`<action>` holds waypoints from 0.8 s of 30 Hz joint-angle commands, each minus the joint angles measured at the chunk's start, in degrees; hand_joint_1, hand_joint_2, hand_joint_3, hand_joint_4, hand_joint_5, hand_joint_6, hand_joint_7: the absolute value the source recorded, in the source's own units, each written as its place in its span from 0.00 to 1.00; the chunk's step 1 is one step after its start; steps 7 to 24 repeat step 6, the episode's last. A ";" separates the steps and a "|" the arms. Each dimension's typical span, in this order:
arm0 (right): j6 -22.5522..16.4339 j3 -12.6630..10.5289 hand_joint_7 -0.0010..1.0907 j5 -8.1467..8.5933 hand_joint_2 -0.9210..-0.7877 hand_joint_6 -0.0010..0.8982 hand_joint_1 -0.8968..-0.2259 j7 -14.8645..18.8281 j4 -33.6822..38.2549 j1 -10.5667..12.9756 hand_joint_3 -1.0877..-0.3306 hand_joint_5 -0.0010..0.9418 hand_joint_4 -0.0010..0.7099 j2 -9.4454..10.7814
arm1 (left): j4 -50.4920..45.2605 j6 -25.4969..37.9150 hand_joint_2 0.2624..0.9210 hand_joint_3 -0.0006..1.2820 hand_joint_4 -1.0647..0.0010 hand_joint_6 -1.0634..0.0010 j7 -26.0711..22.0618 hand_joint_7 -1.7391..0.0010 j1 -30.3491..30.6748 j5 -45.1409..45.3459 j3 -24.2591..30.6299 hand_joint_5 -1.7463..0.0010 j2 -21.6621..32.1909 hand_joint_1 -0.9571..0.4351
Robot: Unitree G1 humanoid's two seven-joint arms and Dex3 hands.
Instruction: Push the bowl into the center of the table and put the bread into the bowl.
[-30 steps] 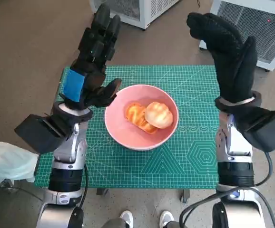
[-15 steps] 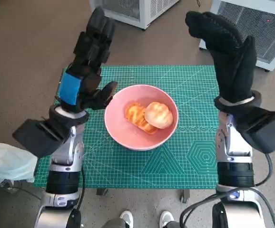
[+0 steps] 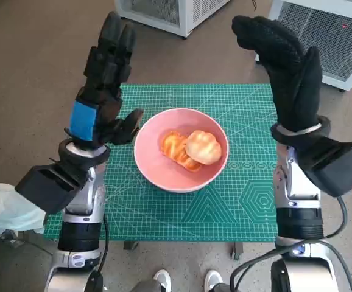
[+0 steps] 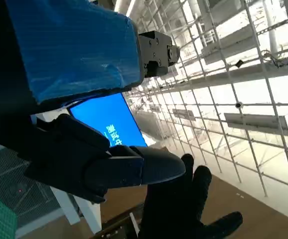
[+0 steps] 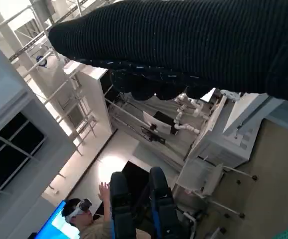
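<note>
1. Head view: the pink bowl (image 3: pixel 181 149) is sitting near the middle of the green-matted surface (image 3: pixel 243 201), between the two arms. The bread (image 3: pixel 203 146) is lying inside it, touching a second orange pastry (image 3: pixel 175 148) that is also resting in the bowl. The left robot hand (image 3: pixel 101 90) is hanging above the surface just beside the bowl's rim, released, its fingers pointing away from the robot and its thumb reaching toward the rim, though I cannot tell whether it is touching. The right robot hand (image 3: pixel 288 70) is raised well apart from the bowl on its other side, released too, with fingers bent at the knuckles and nothing in them. Judging by this, both parts of the task are looking done, and the step in hand is the clearing away of the arms.

2. Left wrist view: the blue-taped back of the left robot hand (image 4: pixel 72 94) is filling the frame, with its dark fingers gripping nothing. The gloved right robot hand (image 4: pixel 184 209) is showing beyond it, fingers spread. Neither bowl nor bread is appearing here.

3. Right wrist view: the glove (image 5: pixel 184 47) is lying as a dark band with nothing under it; a person (image 5: pixel 91 219) is sitting far off. The next move is likely calling only for lowering both arms without nudging the bowl.
</note>
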 commanded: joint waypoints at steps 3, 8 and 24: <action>-0.19 0.25 0.27 -0.37 0.00 0.18 0.26 -0.30 0.74 1.30 0.49 0.00 0.31 0.23 | -0.44 -0.53 1.00 0.40 0.97 0.93 0.18 0.98 1.17 -0.46 0.54 0.99 0.40 0.09; -0.25 0.31 0.27 -0.37 0.00 0.18 0.26 -0.32 0.73 1.40 0.49 0.00 0.31 0.26 | -0.73 -0.35 1.00 0.40 0.96 0.92 0.17 0.98 1.39 -0.56 0.60 0.99 0.43 0.09; -0.25 0.31 0.27 -0.37 0.00 0.18 0.26 -0.32 0.73 1.40 0.49 0.00 0.31 0.26 | -0.73 -0.35 1.00 0.40 0.96 0.92 0.17 0.98 1.39 -0.56 0.60 0.99 0.43 0.09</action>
